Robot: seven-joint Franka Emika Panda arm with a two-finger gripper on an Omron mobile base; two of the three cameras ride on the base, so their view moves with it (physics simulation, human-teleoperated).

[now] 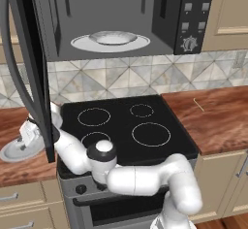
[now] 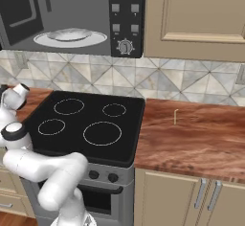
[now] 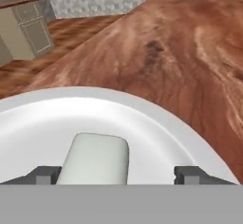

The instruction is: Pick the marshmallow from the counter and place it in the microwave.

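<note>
The marshmallow (image 3: 96,159) lies on a round white plate (image 3: 156,123), close in front of the gripper (image 3: 114,174); in the hand view it sits between the two dark fingertips (image 3: 45,174), nearer one of them, with a clear gap to the other. The jaws stand wide on either side of it and neither visibly presses the lump, so nothing looks held; whether the near tip touches it I cannot tell. The plate rests on the counter (image 3: 190,66) at its left stretch, near the front edge, just to the left of the black stovetop (image 1: 126,123). In the left base view the gripper (image 1: 30,135) is low over the plate (image 1: 14,151), and the open microwave door (image 1: 29,63) hangs down as a tall dark slab right beside the hand, between it and the stovetop, partly covering the arm (image 1: 140,179). The microwave (image 1: 121,17) is mounted above the stovetop with its cavity open; a shallow pale dish (image 1: 112,38) sits on its round glass tray (image 1: 82,43), and the button-and-dial panel (image 1: 196,14) runs down its right side. On the right stretch of the counter, well apart from the plate, lies a thin pale stick (image 1: 198,105). Beige cabinets (image 2: 191,196) sit beneath the counter and a tiled backsplash (image 2: 182,84) runs behind it.
</note>
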